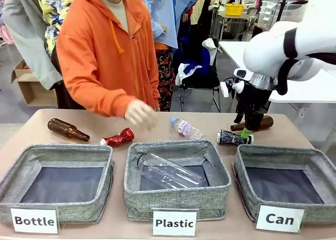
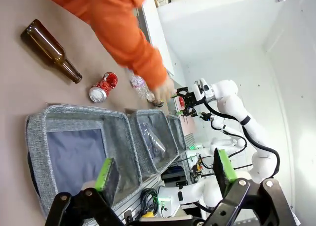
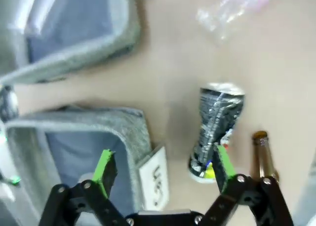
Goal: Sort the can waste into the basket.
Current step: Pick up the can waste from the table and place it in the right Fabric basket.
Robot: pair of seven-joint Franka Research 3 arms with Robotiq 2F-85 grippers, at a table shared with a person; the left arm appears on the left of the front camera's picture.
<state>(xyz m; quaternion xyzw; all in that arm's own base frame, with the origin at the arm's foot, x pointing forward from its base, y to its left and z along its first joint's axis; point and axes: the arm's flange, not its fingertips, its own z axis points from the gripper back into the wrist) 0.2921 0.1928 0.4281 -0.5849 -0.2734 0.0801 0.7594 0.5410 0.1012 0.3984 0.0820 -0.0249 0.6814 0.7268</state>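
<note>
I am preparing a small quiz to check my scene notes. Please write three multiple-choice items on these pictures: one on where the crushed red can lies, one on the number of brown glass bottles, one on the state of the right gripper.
1. Where does the crushed red can lie?
A. On the floor
B. On the table, behind the gap between the "Bottle" basket and the "Plastic" basket
C. In the person's hand

2. How many brown glass bottles lie on the table?
A. One
B. Two
C. Four

3. How is the right gripper?
A. Open, holding nothing
B. Shut on a brown bottle
C. Shut on the red can

Answers: 1 B, the can rests on bare tabletop just beyond those two rims. 2 B, one bottle lies at the left and one at the right, behind the gripper. 3 A, its green pads stand wide apart with nothing clamped.
</note>
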